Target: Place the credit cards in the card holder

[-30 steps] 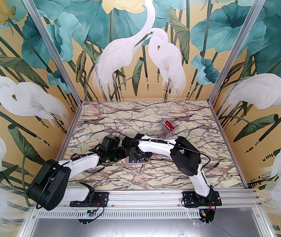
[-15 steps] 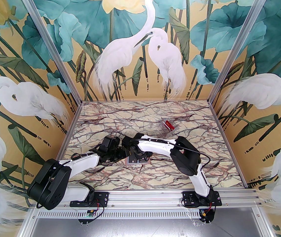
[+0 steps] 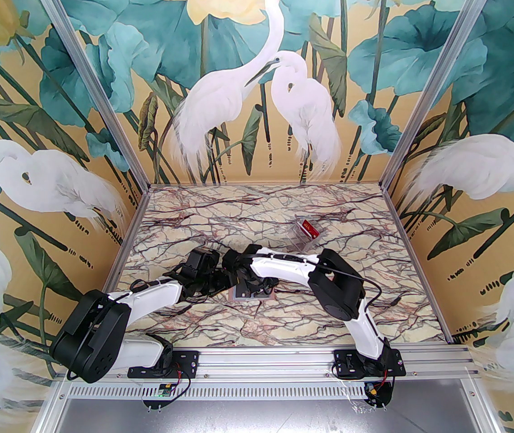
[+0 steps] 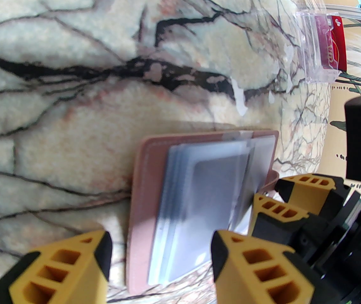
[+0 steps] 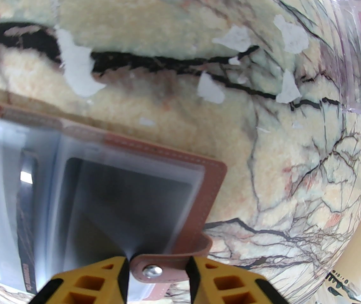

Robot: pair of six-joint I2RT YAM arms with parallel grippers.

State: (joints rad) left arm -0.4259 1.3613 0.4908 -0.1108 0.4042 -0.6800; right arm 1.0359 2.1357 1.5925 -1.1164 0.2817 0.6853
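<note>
At the middle of the desk [image 3: 239, 223] the card holder [image 4: 142, 176] lies open, a black card [image 4: 212, 188] inside a clear sleeve [image 4: 262, 150]. The right gripper [image 5: 156, 263] has its jaws slightly parted around the snap tab [image 5: 155, 272]. The left gripper [image 4: 161, 245], spread wide, straddles one end. A red card [image 4: 335, 43] sits in a clear box [image 4: 307, 52], well apart.

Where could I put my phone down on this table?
Bare: the table at far left, and along its near edge. Crowded: the middle, where the left gripper and right gripper hover over the card holder, and the clear plastic box back right.
</note>
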